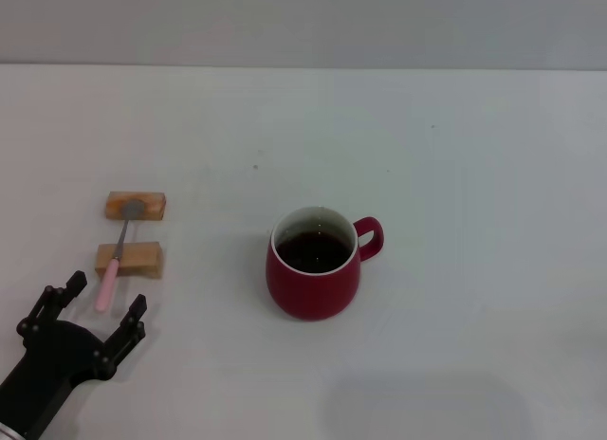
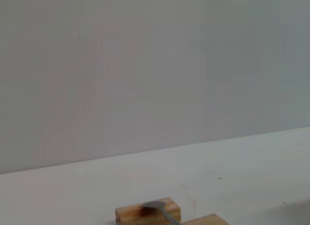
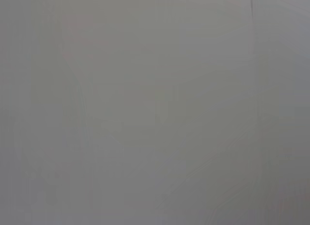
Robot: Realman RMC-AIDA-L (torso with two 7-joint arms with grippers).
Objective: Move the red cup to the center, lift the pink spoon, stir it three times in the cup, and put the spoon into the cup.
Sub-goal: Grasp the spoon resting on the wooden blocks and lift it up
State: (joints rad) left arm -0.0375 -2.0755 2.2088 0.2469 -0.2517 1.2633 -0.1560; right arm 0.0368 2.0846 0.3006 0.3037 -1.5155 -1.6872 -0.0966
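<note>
The red cup (image 1: 314,265) stands upright near the middle of the white table, handle to the right, with dark liquid inside. The pink spoon (image 1: 117,259) lies across two small tan wooden blocks at the left, its grey bowl (image 2: 157,208) on the far block and its pink handle end pointing toward me. My left gripper (image 1: 98,309) is open, just on the near side of the spoon's handle end, with one finger on each side of it and apart from it. My right gripper is out of view.
The far wooden block (image 1: 136,206) and near wooden block (image 1: 129,260) hold the spoon off the table (image 1: 455,155). Both blocks show in the left wrist view (image 2: 145,214). The right wrist view shows only a plain grey surface.
</note>
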